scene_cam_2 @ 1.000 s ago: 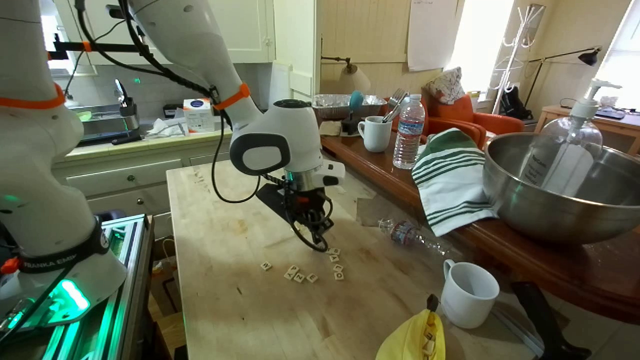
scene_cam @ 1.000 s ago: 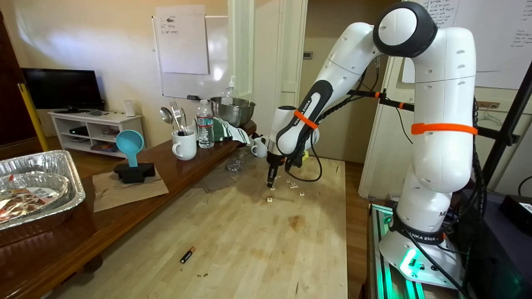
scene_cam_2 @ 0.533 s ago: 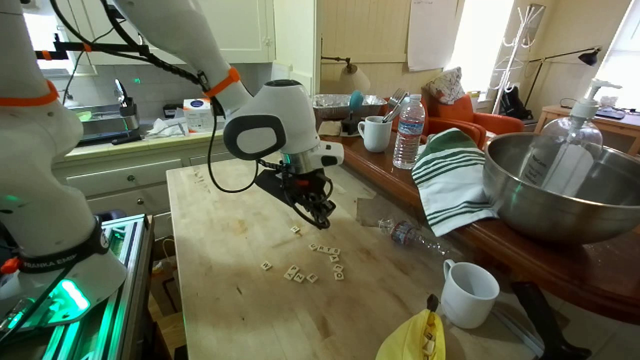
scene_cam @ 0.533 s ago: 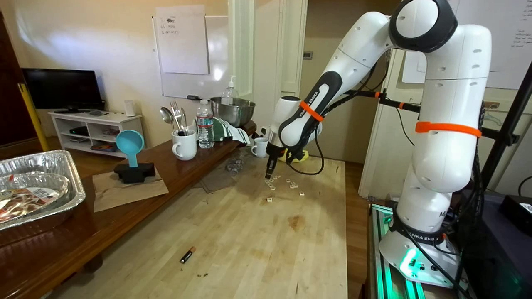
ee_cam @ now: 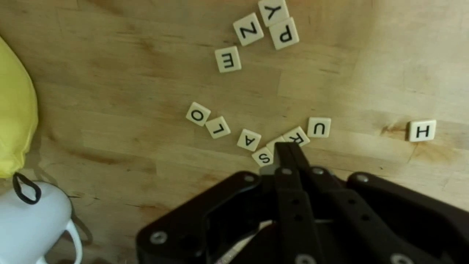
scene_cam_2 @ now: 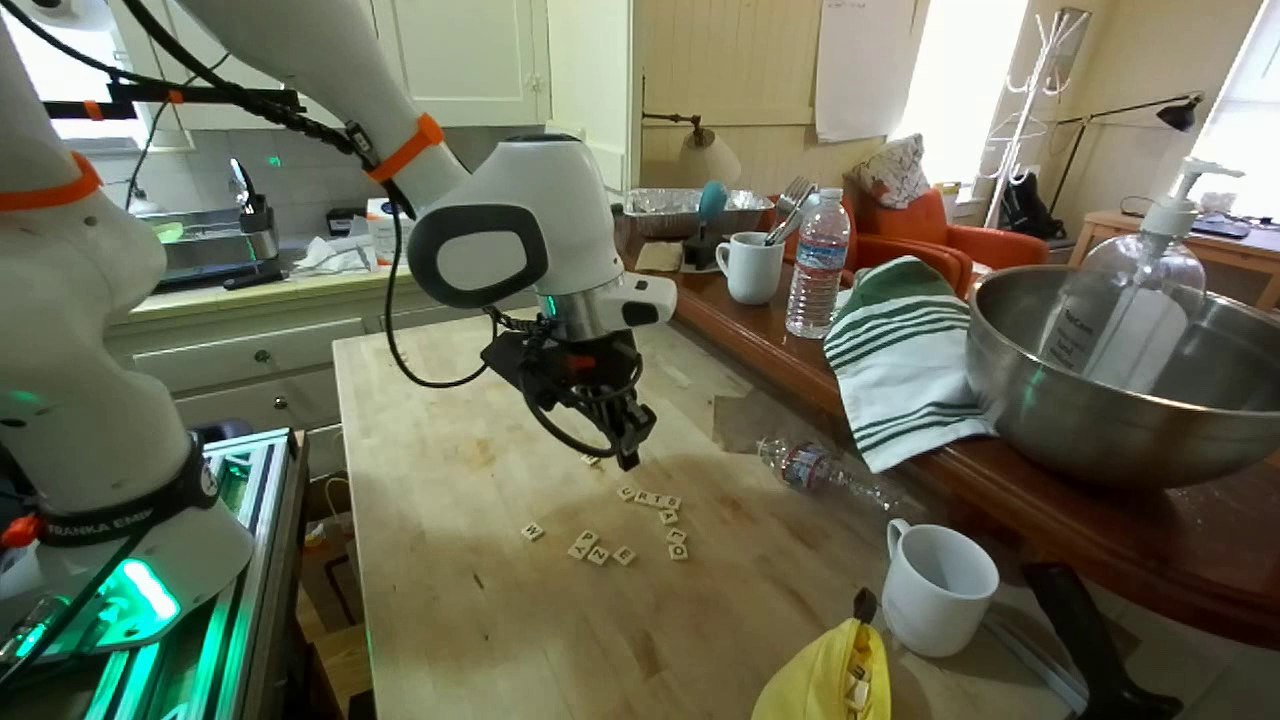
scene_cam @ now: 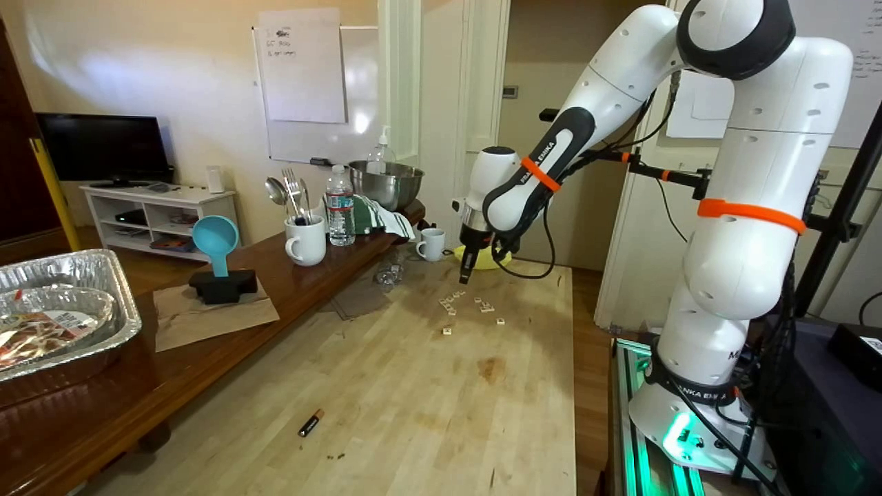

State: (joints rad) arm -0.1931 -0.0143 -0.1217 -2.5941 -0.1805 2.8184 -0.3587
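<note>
My gripper (ee_cam: pixel 287 145) is shut with its fingertips together and nothing between them. It hangs above the wooden table in both exterior views, tilted, apart from the tiles. In the wrist view its fingertips partly cover a tile between the S tile (ee_cam: pixel 263 157) and the R tile (ee_cam: pixel 296 136). The U tile (ee_cam: pixel 319 127), A tile (ee_cam: pixel 249 140), L tile (ee_cam: pixel 218 127) and O tile (ee_cam: pixel 198 114) form a bent row with them. Off to one side lies the H tile (ee_cam: pixel 422 130). The E tile (ee_cam: pixel 228 59) and P tile (ee_cam: pixel 284 33) belong to a separate cluster.
A yellow pouch (scene_cam_2: pixel 830 670) holding more tiles and a white mug (scene_cam_2: pixel 940 588) stand on the table, near a crumpled plastic bottle (scene_cam_2: pixel 815 468). A battery (scene_cam: pixel 311 423) lies farther along. The raised brown ledge (scene_cam: pixel 331 282) carries a steel bowl (scene_cam_2: pixel 1120 420) and a water bottle (scene_cam_2: pixel 818 265).
My gripper has risen from close above the tile row and swung toward the robot's base side. Tiles it hid before now show in an exterior view. The tiles have stayed in place.
</note>
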